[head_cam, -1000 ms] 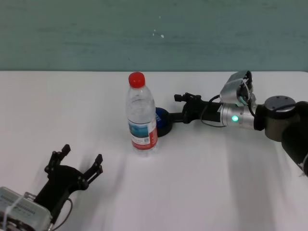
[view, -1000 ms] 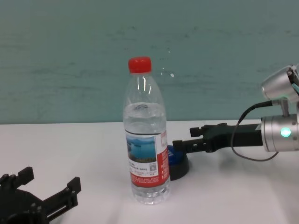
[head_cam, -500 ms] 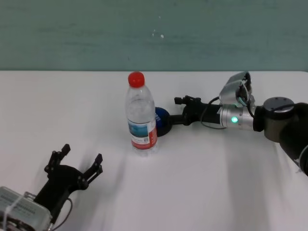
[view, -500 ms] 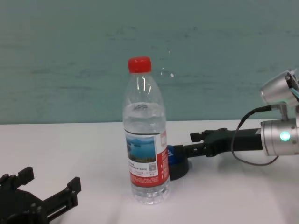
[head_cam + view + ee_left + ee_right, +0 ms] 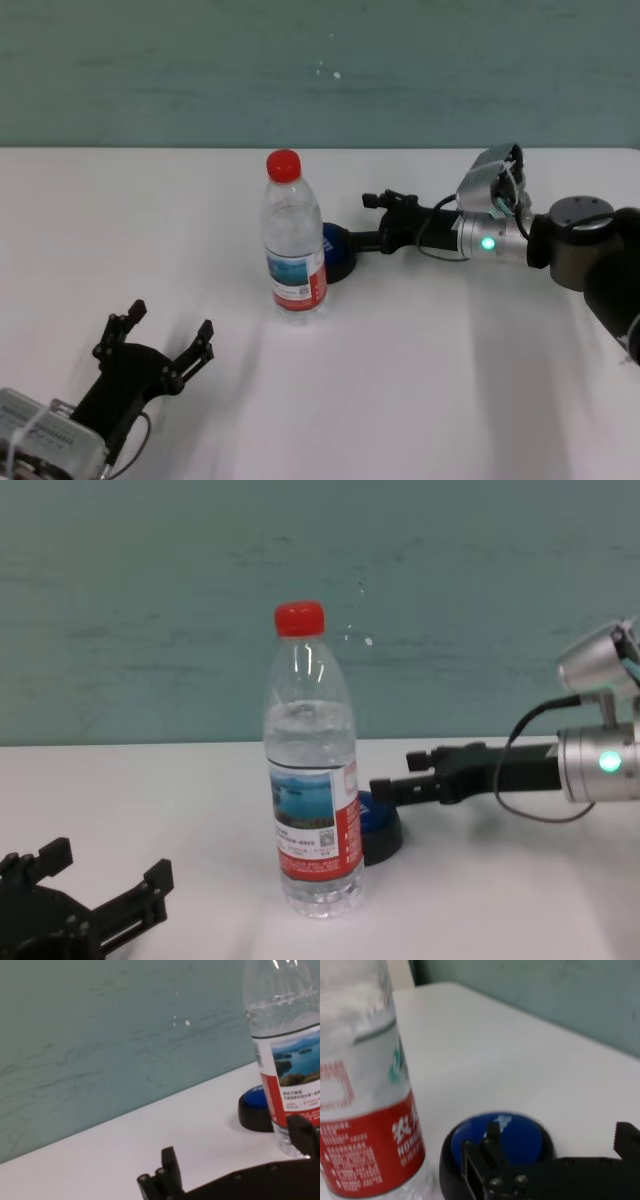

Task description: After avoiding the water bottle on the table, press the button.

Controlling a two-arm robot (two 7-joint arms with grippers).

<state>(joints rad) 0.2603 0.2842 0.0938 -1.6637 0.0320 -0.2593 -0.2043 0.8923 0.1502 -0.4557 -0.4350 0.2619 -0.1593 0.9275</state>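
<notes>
- Right gripper [image 5: 372,222]: fingers [image 5: 383,790] reach level toward the button [image 5: 336,252] from its right side. Tips sit at the button's right edge, slightly above the dome. Whether they touch it can't be made out.
- Right wrist view: one finger [image 5: 492,1147] overlaps the blue dome [image 5: 512,1135], the other shows at the frame's right edge. Fingers stand parted, holding nothing.
- Button: low, blue top on black base, on the table [image 5: 450,380], just behind and to the right of the bottle [image 5: 294,238]. Bottle hides its left part in head and chest views.
- Bottle: upright, red cap, clear, label with blue scene and red band. It stands just in front of the button on its left side, base close to the button's base; touching or not, can't tell. It blocks any approach to the button from front-left.
- Right arm lies low along the table from the button's right, green light lit on the wrist.
- Left gripper [image 5: 160,345]: well in front of the button and to its left, near the table's front edge, fingers [image 5: 150,888] spread, nothing between them.
- Open room: bare white table right of and in front of the button. Far table edge meets a teal wall [image 5: 320,70] behind the button.
</notes>
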